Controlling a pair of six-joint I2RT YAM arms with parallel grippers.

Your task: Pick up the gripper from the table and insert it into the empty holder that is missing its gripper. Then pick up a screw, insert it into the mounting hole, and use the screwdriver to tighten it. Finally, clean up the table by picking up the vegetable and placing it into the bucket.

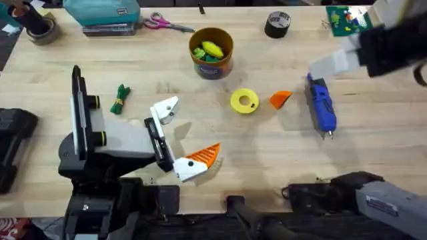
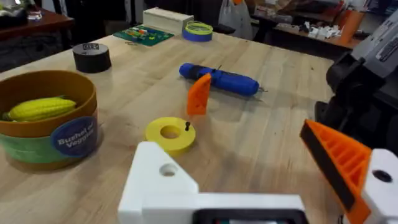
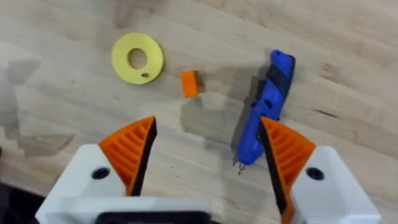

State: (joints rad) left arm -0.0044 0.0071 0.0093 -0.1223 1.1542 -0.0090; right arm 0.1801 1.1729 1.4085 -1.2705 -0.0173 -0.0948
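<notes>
Plainly, the bucket wore a dark blue round label reading "Bushel of Veggies", the last letters hidden round its curve, and held a yellow toy corn. On the table the loose orange gripper stood between the yellow disc and the blue screwdriver, touching neither. The green vegetable lay well apart, beside the left arm. The left gripper was spread wide, one white holder bare of its pad. The right gripper hung over the screwdriver, jaws apart, pinching nothing. A black tape roll and pink-handled scissors sat behind.
</notes>
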